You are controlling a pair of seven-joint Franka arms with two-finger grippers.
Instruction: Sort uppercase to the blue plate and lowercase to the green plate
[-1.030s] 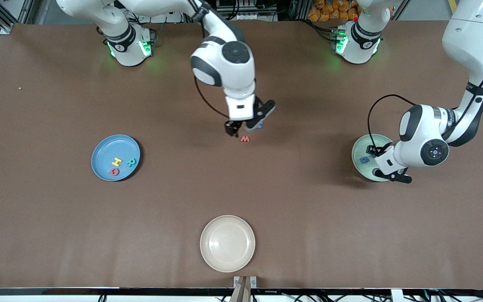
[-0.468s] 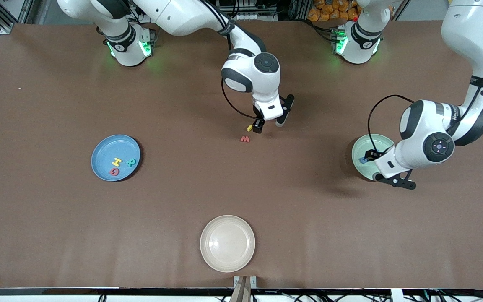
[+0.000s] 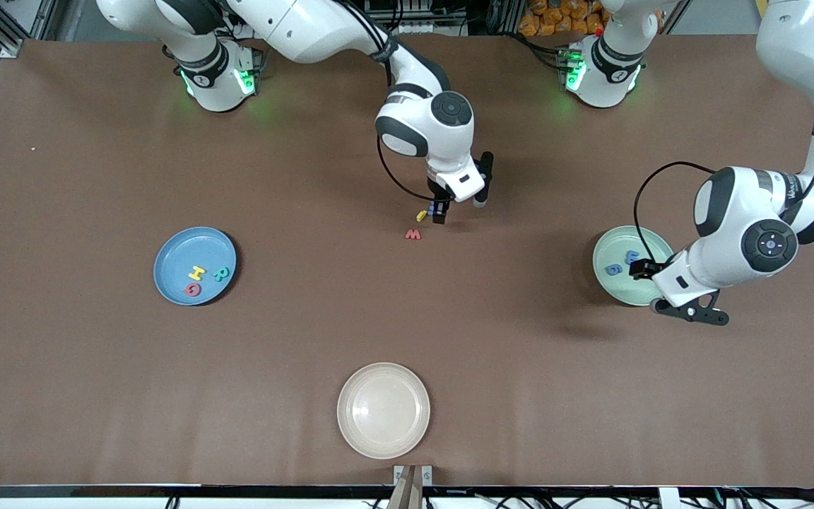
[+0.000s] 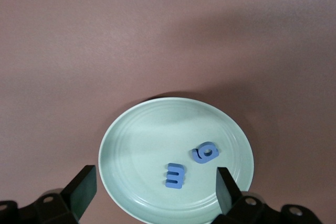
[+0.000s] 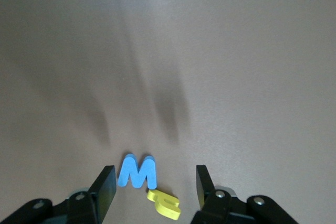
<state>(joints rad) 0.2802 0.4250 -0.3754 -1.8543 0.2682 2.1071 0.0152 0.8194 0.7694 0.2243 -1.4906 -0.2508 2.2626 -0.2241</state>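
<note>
Right wrist view: right gripper [image 5: 152, 187] fingers apart, straddling blue M [image 5: 137, 171]; keep clear of yellow letter [image 5: 165, 203] when closing; left gripper [image 4: 152, 190] spread wide over green plate [image 4: 136, 140].

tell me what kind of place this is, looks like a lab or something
Most likely a robotics lab. Two Franka arms are bolted along one edge of a brown table, aluminium framing and cables border it, and foam letters lie in a blue plate and a green plate.

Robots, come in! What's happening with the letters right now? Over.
Left gripper open over green plate. Right gripper open around blue W/M. Small yellow letter touches it.
</note>
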